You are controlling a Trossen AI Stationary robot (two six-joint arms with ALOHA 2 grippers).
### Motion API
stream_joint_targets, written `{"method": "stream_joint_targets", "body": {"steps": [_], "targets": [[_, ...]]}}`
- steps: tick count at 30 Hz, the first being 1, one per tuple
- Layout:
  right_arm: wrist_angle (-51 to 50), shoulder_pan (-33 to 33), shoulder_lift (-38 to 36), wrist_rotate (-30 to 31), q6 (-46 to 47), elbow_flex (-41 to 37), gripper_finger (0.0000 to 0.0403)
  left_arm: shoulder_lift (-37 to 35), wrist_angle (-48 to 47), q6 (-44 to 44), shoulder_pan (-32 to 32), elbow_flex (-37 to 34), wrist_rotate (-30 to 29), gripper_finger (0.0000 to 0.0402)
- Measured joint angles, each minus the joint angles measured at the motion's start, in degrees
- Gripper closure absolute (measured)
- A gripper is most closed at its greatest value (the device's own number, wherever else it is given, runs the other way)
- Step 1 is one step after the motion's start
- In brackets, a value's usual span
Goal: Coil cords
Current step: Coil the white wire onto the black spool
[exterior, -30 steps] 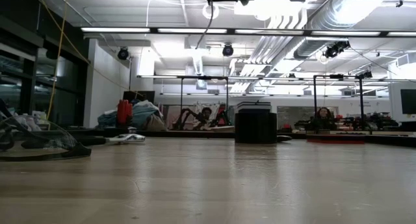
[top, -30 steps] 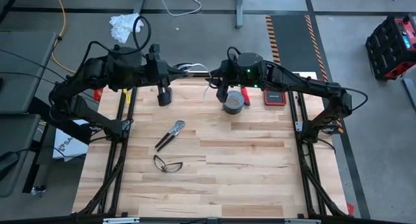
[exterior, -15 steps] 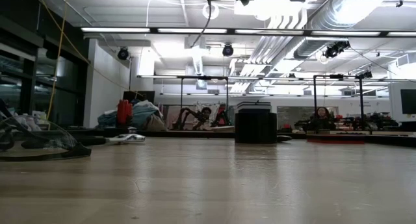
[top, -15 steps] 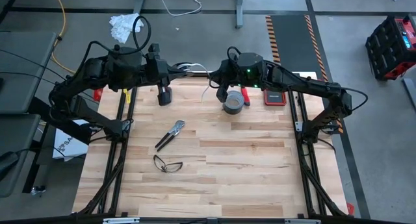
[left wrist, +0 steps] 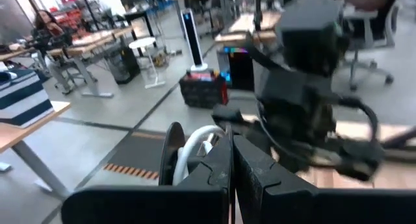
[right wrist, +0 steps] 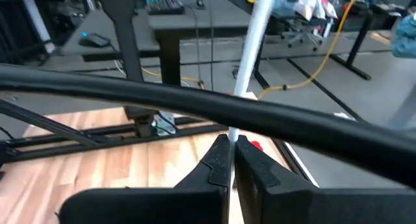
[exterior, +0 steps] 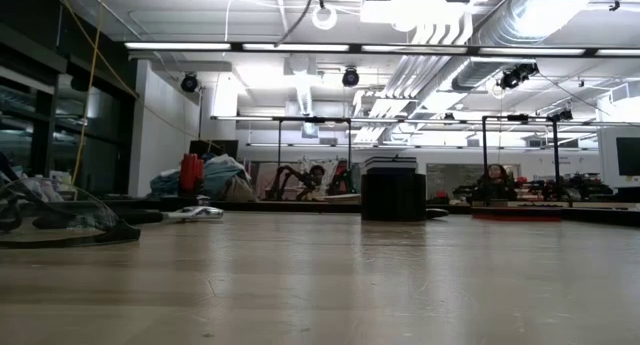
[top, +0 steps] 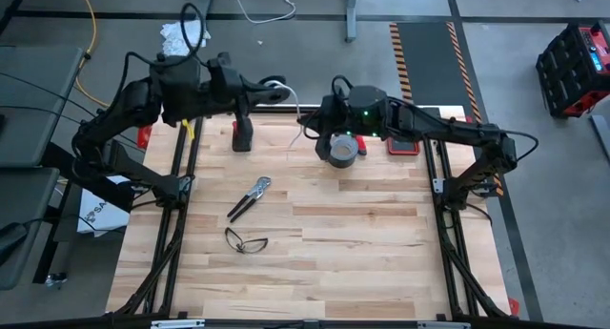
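The small black round spool with the thin white cord on it sits beside my left gripper, which is shut. In the high view my left gripper is above the table's far edge. The white cord runs from it to my right gripper, just left of the grey tape roll. My right gripper is shut on the cord. My left gripper is shut on the spool, whose one black disc and cord loop stand out beside one finger. The finger hides the place of contact. The spool is lifted clear of the table. My right gripper pinches the white cord between its two fingertips, fingers across the cord. From the fingertips the cord runs in a slack curve away toward my left gripper. It hangs clear of the table.
A black block stands near the far edge. Pliers and safety glasses lie at mid-left. A red flat box and a red-handled tool lie right of the tape roll. The near half of the table is bare wood.
My left gripper has gone up and toward the far edge with the spool and has turned. My right gripper has gone toward the near edge with the cord. The stretch of white cord between them is longer and still curved.
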Motion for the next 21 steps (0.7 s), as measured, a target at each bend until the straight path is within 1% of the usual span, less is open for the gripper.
{"method": "stream_joint_targets", "body": {"steps": [3,7,10,18,21], "targets": [[0.7,0.9,0.0,0.0,0.0,0.0,0.0402,0.2,3.0,-1.8,1.4,0.0,1.8,0.0402],[0.8,1.5,0.0,0.8,-0.1,0.0,0.0402,0.3,7.3,-7.3,3.1,0.0,7.7,0.0402],[2.2,1.5,0.0,0.9,0.0,0.1,0.0402,0.3,10.5,-12.0,3.7,-0.1,11.0,0.0401],[9.2,2.8,0.0,0.3,0.0,0.1,0.0403,1.6,19.7,-22.6,3.8,-0.2,15.1,0.0402],[11.9,3.4,0.0,0.2,0.0,0.0,0.0403,3.1,23.3,-28.3,3.8,-0.3,18.2,0.0401]]}}
